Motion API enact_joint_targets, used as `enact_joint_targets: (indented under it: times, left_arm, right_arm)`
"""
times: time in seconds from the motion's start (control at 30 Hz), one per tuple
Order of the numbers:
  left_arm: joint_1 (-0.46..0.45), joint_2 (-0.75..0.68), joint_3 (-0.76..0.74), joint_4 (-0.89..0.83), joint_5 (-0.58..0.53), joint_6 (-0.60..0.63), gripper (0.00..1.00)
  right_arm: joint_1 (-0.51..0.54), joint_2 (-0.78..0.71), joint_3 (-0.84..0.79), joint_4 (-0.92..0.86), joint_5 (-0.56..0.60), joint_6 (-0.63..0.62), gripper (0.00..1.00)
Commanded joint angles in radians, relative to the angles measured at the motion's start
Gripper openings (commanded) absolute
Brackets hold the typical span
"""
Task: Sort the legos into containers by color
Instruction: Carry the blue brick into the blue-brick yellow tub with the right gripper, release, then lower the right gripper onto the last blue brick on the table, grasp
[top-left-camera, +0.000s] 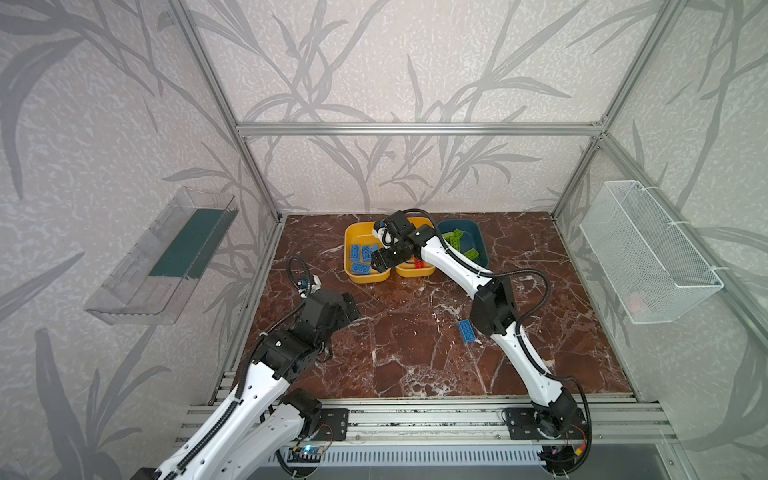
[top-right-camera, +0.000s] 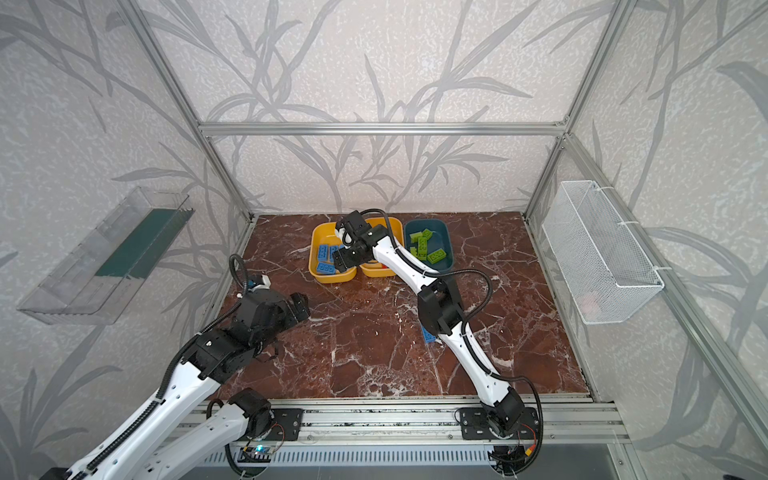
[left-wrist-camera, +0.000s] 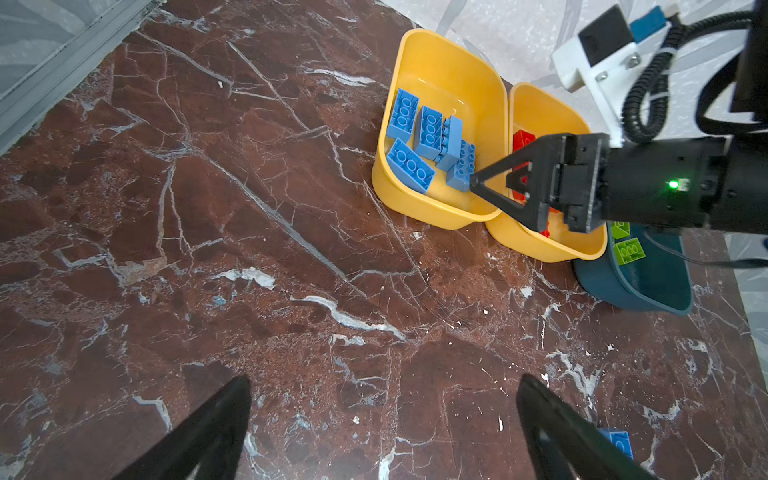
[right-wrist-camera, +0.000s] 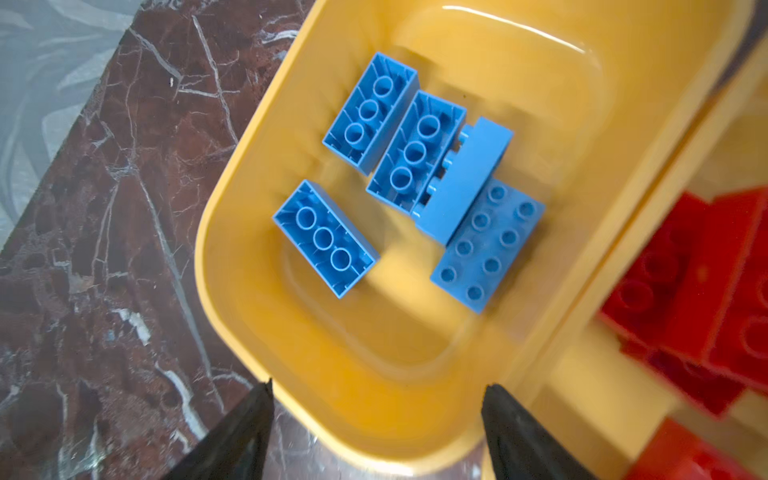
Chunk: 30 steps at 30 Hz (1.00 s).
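Right pincer: your right pincer (right-wrist-camera: 380, 386) stands with its fingers wide apart and nothing between them. It hangs over the near rim of the left yellow tub (top-left-camera: 368, 277), close to where that tub meets its neighbour.
Left pincer: your left pincer (left-wrist-camera: 384, 382) is spread wide too, empty, above bare counter (top-left-camera: 395, 340) and well apart from the tubs.
Blue legos: you have five (right-wrist-camera: 488, 245) in the left yellow tub. Three lie underside up, one is on its side, one is studs up.
Red legos: these (right-wrist-camera: 706, 266) lie piled in the second yellow tub (left-wrist-camera: 540, 112), which touches the first.
Green legos: these (top-right-camera: 422, 243) sit in the teal tub (left-wrist-camera: 656, 286), just beside the second yellow one.
Stray lego: one blue brick (top-left-camera: 467, 331) lies flat on the counter beside your right arm's elbow, far from all three tubs.
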Motion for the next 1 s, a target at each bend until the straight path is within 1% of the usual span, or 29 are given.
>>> enact_joint_targets:
  times: [0.0, 0.03, 0.13, 0.27, 0.33, 0.53, 0.63, 0.77, 0.9, 0.97]
  left_arm:
    - [0.003, -0.027, 0.013, 0.012, 0.038, 0.025, 0.99]
    - [0.002, -0.033, 0.008, 0.032, 0.071, 0.051, 0.99]
    - [0.000, -0.041, -0.004, 0.048, 0.138, 0.055, 0.99]
    - [-0.005, -0.034, -0.026, 0.062, 0.223, 0.047, 0.99]
    - [-0.013, -0.028, -0.043, 0.075, 0.253, 0.041, 0.99]
    - [-0.049, -0.009, -0.095, 0.148, 0.295, 0.034, 0.99]
    - [-0.075, 0.028, -0.106, 0.196, 0.304, 0.021, 0.99]
    - [-0.140, 0.094, -0.104, 0.252, 0.303, 0.017, 0.99]
    - [-0.200, 0.169, -0.097, 0.302, 0.298, 0.011, 0.99]
    - [-0.219, 0.210, -0.090, 0.321, 0.298, 0.009, 0.99]
  right_arm:
    - [0.007, -0.213, -0.124, 0.069, 0.021, -0.026, 0.80]
    - [0.007, -0.257, -0.174, 0.066, 0.034, -0.026, 0.80]
    - [0.008, -0.411, -0.381, 0.073, 0.091, -0.028, 0.79]
    - [0.007, -0.648, -0.764, 0.181, 0.170, 0.005, 0.77]
    - [0.004, -0.785, -0.948, 0.227, 0.205, 0.032, 0.75]
    - [0.001, -1.036, -1.330, 0.252, 0.258, 0.140, 0.73]
    - [0.001, -1.122, -1.477, 0.268, 0.268, 0.196, 0.72]
    - [0.001, -1.199, -1.600, 0.267, 0.289, 0.253, 0.72]
    - [-0.002, -1.225, -1.653, 0.263, 0.332, 0.274, 0.72]
    - [-0.011, -1.215, -1.660, 0.270, 0.331, 0.273, 0.72]
